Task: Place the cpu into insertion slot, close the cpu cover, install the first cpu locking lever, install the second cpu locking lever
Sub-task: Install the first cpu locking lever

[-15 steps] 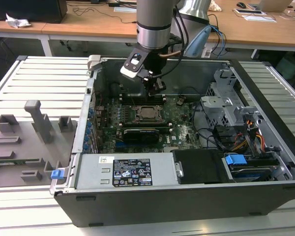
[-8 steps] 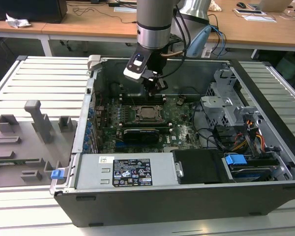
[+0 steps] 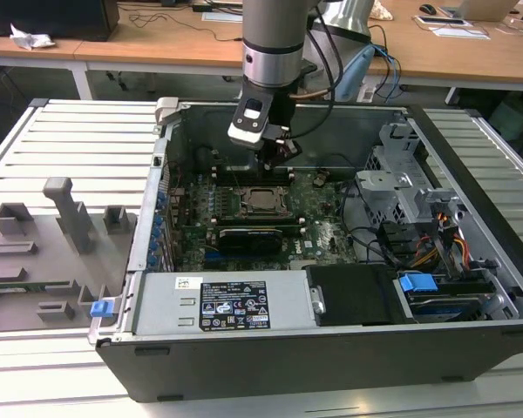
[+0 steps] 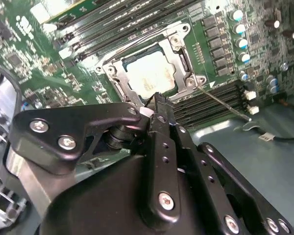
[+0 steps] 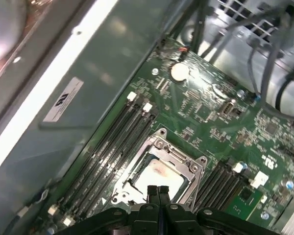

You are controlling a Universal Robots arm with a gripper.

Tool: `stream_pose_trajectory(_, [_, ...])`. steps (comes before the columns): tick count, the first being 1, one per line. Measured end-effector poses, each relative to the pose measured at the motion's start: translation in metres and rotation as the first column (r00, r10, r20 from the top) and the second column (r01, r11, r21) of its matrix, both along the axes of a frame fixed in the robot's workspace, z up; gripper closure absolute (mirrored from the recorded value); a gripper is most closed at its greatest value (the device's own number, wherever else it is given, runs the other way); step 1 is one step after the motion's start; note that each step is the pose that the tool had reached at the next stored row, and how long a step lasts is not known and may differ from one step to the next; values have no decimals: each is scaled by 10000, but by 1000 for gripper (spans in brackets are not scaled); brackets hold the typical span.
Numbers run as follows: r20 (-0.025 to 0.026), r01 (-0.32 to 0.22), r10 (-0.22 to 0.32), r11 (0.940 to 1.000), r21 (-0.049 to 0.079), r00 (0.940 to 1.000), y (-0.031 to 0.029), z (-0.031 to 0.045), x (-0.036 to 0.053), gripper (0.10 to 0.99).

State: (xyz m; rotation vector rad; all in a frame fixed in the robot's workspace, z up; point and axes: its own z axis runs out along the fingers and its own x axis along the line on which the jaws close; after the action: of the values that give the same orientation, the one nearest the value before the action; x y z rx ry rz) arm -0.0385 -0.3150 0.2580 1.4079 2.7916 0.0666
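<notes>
The cpu lies silver-topped in the insertion slot on the green motherboard. The cpu cover lies flat down around it, its metal frame bordering the chip. In the first wrist view the cpu and the cpu cover sit just past my fingertips. A thin metal lever rod runs out from one socket corner across the memory slots. My gripper hangs just above the socket's edge. In both wrist views the gripper is shut, fingertips together with nothing between them.
Long black memory slots flank the socket on both sides. A black expansion card lies nearer the front. The case wall, drive cage and cable bundle hem in the board. A grey fixture tray sits at the exterior view's left.
</notes>
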Motion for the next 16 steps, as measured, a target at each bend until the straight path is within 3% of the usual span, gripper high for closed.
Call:
stream_pose_trajectory(3, [0,-762,762,9971,0,9971,0,-1,0,980])
stream_pose_trajectory(10, [0,-2269,2269,9739,0,9739,0,-3,0,980])
stream_pose_trajectory(12, [0,-2869,2869,9580,0,9580,0,-3,0,980])
stream_pose_trajectory(14, [0,-3535,3535,9354,0,9354,0,-4,0,980])
stream_pose_trajectory(15, [0,-3955,3955,9185,0,9185,0,-4,0,980])
stream_pose_trajectory(16, [0,-4149,4149,9099,-1,9099,0,-4,0,980])
